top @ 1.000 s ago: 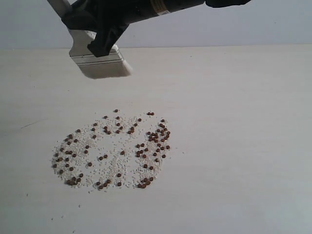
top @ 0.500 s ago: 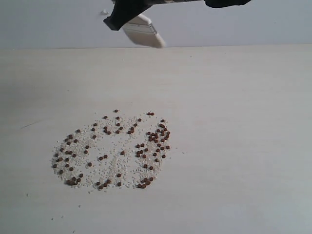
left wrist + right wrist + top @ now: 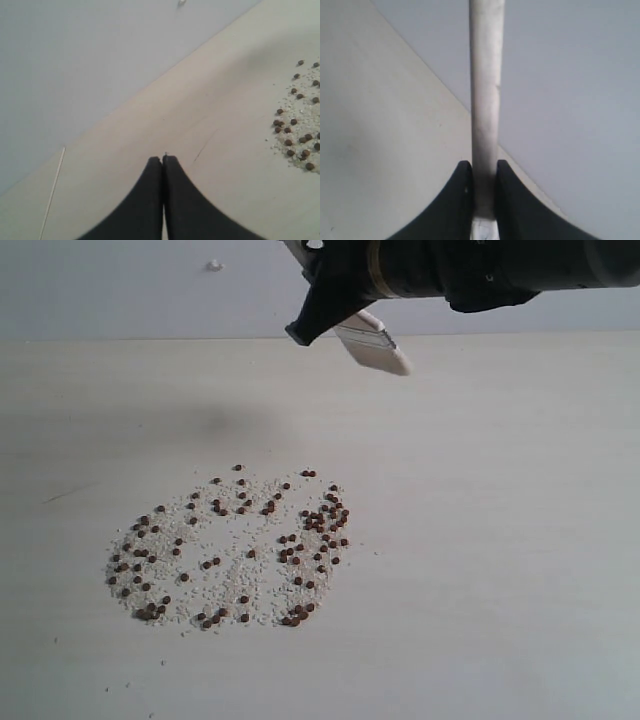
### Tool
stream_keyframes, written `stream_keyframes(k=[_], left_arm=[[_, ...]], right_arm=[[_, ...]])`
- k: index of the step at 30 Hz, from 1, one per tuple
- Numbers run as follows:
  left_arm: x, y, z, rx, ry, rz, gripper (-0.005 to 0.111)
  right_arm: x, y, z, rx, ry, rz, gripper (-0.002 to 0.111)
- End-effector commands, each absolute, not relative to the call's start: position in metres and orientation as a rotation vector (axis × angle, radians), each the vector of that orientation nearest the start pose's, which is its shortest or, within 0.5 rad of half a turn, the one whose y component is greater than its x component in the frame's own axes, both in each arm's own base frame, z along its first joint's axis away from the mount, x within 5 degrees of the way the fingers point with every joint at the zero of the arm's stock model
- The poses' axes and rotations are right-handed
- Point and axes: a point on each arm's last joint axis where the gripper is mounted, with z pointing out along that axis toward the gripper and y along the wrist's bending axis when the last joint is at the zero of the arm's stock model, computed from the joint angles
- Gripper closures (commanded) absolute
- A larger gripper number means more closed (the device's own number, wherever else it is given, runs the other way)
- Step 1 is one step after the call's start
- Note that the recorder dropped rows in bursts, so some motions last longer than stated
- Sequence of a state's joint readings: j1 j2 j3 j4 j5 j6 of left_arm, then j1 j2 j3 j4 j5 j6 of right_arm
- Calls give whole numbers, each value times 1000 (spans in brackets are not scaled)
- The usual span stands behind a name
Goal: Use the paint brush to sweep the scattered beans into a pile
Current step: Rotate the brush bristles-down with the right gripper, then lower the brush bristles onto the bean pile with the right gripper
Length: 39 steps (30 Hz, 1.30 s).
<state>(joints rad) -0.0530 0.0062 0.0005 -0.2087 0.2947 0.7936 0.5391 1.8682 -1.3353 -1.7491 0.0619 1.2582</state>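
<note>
Left gripper (image 3: 163,159): jaws pressed together, empty.
Beans (image 3: 230,550): loose ring among white crumbs (image 3: 262,585), left-centre of table (image 3: 500,540); unmoved.
Paint brush (image 3: 372,345): aloft beyond the beans, well apart; long axis slanted, bristles pointing down-right; a second ago it hung further left.
Right gripper (image 3: 484,170): pinching the brush handle.

Tapered black left end effector (image 3: 163,160)

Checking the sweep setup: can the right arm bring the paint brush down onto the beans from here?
Probably yes: the right pincer holds the paint brush raised beyond the beans, nothing stands between them, and the shut left pincer sits clear.
</note>
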Motion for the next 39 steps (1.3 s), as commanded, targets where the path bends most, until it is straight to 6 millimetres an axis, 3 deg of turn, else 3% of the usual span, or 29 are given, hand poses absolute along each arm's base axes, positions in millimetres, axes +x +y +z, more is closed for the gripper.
stream_keyframes(k=[1,4,6,8,9,11,12,15,18,20,23,28,32,39], left_arm=[[54,-8,187,614,1679,348,107],[54,-8,187,614,1679,348,107],[54,-8,187,614,1679,348,107],[54,-8,187,612,1679,347,107],[54,-8,187,612,1679,347,107],[54,-8,187,612,1679,347,107],[54,-8,187,612,1679,347,107],[54,-8,187,612,1679,347,107],[54,-8,187,610,1680,346,107],[54,-8,187,610,1680,346,107],[54,-8,187,610,1680,346,107],[54,-8,187,610,1680,346,107],[54,-8,187,610,1680,346,107],[54,-8,187,610,1680,346,107]], right_arm=[[383,201,250,-818,1851,-4,108],[378,203,241,-859,1871,34,108],[370,211,241,-973,1839,160,108],[357,219,250,-1196,1690,335,108],[346,218,264,-1276,1542,559,108],[342,200,286,-1247,1322,799,108],[343,192,289,-1228,1298,829,108],[350,155,260,-1193,1349,703,108],[345,145,225,-1134,1365,524,108],[346,136,205,-981,1402,445,108],[345,131,184,-918,1442,396,108],[340,130,156,-900,1508,439,108],[333,129,143,-781,1595,444,108],[318,159,130,-771,1663,464,108]])
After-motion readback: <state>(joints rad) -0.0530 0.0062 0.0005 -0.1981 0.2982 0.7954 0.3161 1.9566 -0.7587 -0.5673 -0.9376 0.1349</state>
